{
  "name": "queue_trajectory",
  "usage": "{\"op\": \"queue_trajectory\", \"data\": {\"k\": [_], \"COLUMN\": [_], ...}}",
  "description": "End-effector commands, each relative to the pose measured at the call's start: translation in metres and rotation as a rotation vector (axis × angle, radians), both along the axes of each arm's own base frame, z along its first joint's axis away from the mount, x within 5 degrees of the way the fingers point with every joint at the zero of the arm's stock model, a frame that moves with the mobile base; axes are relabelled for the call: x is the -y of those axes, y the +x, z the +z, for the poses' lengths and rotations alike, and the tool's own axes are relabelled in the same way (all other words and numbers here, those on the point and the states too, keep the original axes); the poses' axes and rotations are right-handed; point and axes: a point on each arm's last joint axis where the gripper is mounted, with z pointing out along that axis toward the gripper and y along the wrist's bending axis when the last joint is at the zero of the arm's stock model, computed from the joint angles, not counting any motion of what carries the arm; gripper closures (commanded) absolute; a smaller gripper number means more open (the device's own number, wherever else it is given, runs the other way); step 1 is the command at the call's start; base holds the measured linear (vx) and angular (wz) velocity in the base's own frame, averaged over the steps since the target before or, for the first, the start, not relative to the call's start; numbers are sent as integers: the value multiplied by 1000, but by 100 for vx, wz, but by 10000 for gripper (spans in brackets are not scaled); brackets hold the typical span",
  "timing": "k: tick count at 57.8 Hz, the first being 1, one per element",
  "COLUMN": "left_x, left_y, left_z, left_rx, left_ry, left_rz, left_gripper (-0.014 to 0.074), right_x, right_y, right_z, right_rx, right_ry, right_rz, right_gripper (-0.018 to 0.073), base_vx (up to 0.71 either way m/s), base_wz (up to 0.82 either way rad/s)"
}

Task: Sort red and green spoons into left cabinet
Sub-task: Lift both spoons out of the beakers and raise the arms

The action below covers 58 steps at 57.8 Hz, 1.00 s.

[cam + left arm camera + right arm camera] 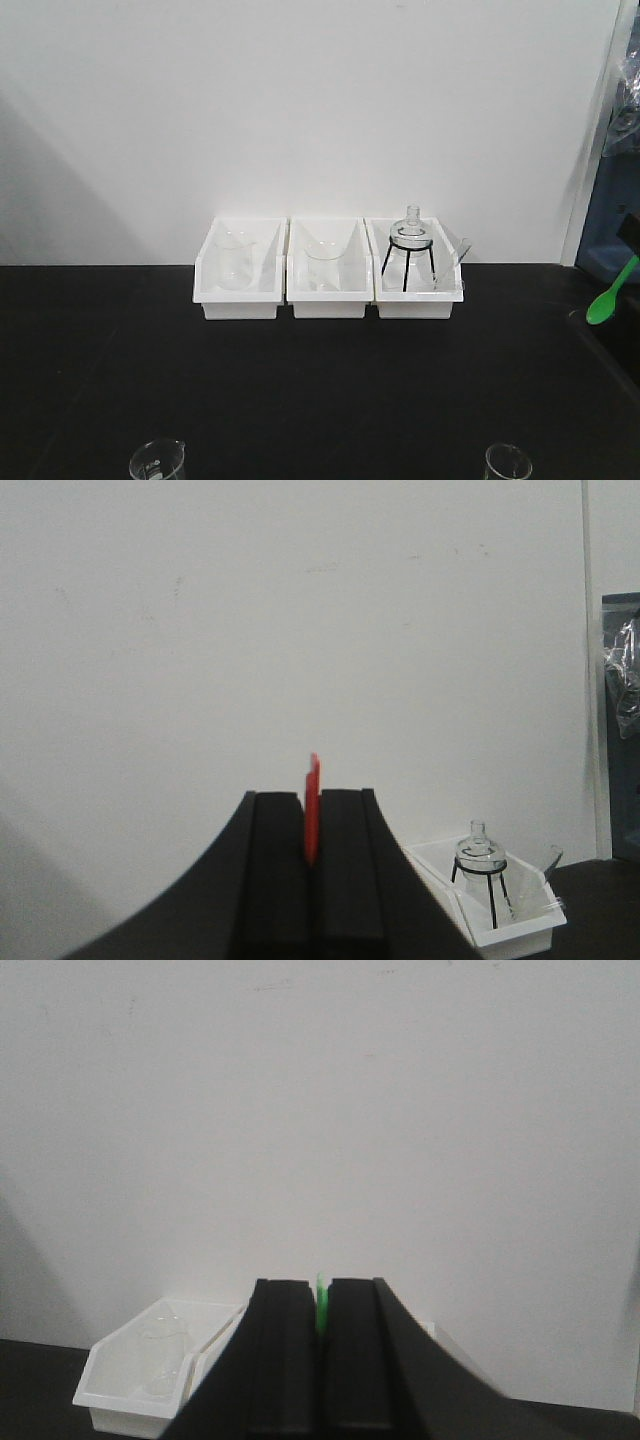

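— Red spoon (314, 780)?
— Sat pinched edge-on in left gripper (312, 820), fingers closed tight on it, up left of the bins (325, 308).
— Green spoon (611, 292)?
— Hung bowl-down, clamped between right gripper's (320, 1295) nearly touching fingers, well right of the bins.

Matte black left claw (311, 805) and right claw (321, 1290), flanks curved.

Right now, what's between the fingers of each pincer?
Left pincer: the red spoon, pinched edge-on, in the left wrist view. Right pincer: the green spoon, in the right wrist view.
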Motion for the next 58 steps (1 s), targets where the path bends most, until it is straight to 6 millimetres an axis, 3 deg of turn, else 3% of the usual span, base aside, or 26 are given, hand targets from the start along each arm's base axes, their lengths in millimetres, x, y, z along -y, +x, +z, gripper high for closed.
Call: {"op": "queue_trajectory", "data": {"k": [1, 58], "left_x": [1, 0], "left_y": [-6, -5], "left_z": [13, 10], "left_rx": [59, 31], "left_ry": [-33, -30], "left_rz": [-32, -15], "left_gripper": [603, 603], "right_x": [-2, -2], "right_y": [-5, -5], "right_z": [18, 18], "right_rx": [97, 97], "right_ry": [18, 18], "right_rz": [29, 29], "right_gripper": [568, 568], "base_vx": [0, 0], "base_wz": [0, 0]}}
